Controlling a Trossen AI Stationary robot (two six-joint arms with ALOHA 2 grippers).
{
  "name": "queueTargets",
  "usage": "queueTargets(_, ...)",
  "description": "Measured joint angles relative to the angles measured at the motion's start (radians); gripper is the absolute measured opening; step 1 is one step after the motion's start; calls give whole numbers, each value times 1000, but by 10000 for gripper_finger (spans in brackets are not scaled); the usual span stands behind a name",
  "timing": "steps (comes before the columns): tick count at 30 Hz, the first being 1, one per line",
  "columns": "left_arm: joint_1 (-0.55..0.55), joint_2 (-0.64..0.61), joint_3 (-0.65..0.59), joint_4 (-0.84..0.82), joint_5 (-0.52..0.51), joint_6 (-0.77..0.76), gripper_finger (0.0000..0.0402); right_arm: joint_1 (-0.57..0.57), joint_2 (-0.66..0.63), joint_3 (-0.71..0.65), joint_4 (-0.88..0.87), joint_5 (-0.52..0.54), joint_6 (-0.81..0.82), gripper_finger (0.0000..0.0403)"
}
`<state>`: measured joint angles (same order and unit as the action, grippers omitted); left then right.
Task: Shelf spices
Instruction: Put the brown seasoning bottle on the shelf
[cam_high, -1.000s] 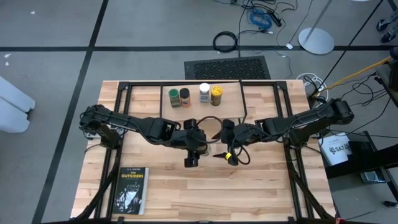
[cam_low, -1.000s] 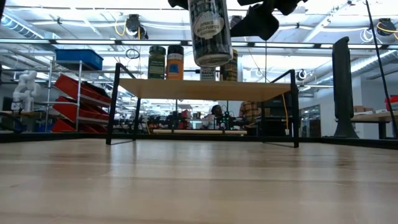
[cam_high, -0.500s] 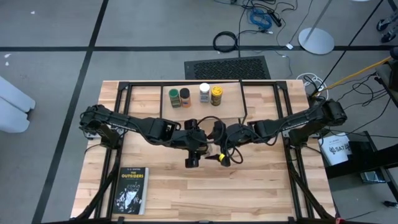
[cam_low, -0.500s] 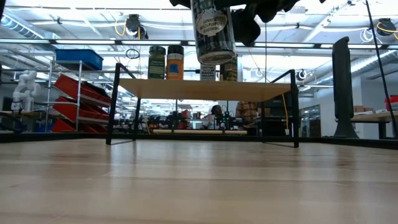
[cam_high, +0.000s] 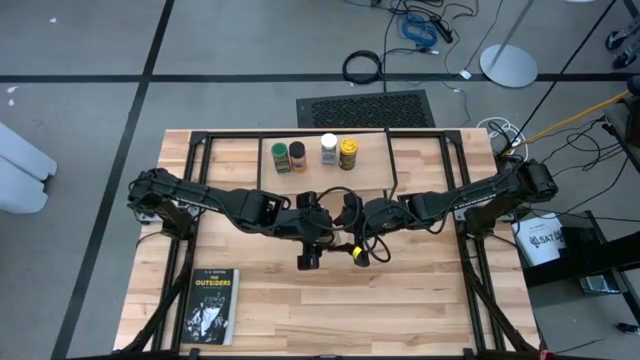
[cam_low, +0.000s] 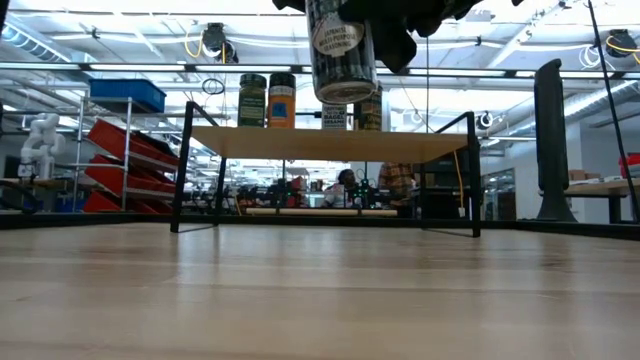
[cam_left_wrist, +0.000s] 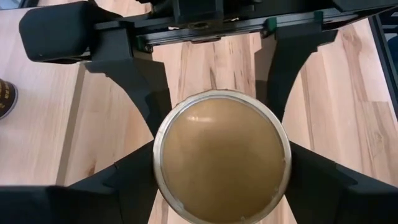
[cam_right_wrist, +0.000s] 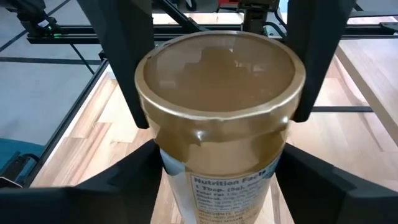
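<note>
**Q:** Where is the fifth spice?

**Me:** The tan-lidded jar hangs upright in mid-air over the middle of the table. It is on the near side of the shelf and above the level of its plank. It touches neither the table nor the shelf.

**Q:** State of the claws?

**Me:** Both are on that one jar, meeting from opposite sides.
- **Left gripper**: on my left wrist feed its dark fingers press in on either side of the jar, just under the round tan lid. I log it as clamped on the tan-lidded jar.
- **Right gripper**: on the right wrist feed its fingers sit against the jar's labelled body below the lid rim. I see no gap, so I log it as closed on the same jar.
- In each wrist feed the other arm's fingers flank the lid on the far side.

**Q:** And the rest of the set?

**Me:** Four jars stand upright in a row on the shelf plank at the far side of the table.
- The green-lidded jar and the black-lidded orange jar stand just beside each other.
- After a small gap come the white-lidded jar and the yellow-lidded jar.

A book lies flat at the table's near left, well apart from the arms.
</note>
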<state>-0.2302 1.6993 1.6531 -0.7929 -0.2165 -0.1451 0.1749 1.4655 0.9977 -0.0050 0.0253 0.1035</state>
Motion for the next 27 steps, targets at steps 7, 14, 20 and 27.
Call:
queueTargets(7, 0, 0, 0, 2, -1, -5, 290, 0, 0, 0, 1, -4, -7, 260)
queueTargets(14, 0, 0, -2, 16, -14, -4, 290, 0, 0, 0, 2, -6, -11, 260)
queueTargets(20, 0, 0, -2, 16, 5, -5, 291, 0, 0, 0, 4, -8, -6, 270)
queueTargets(27, -8, -1, -1, 23, 4, -5, 290, 2, 1, 0, 29, -9, -6, 286)
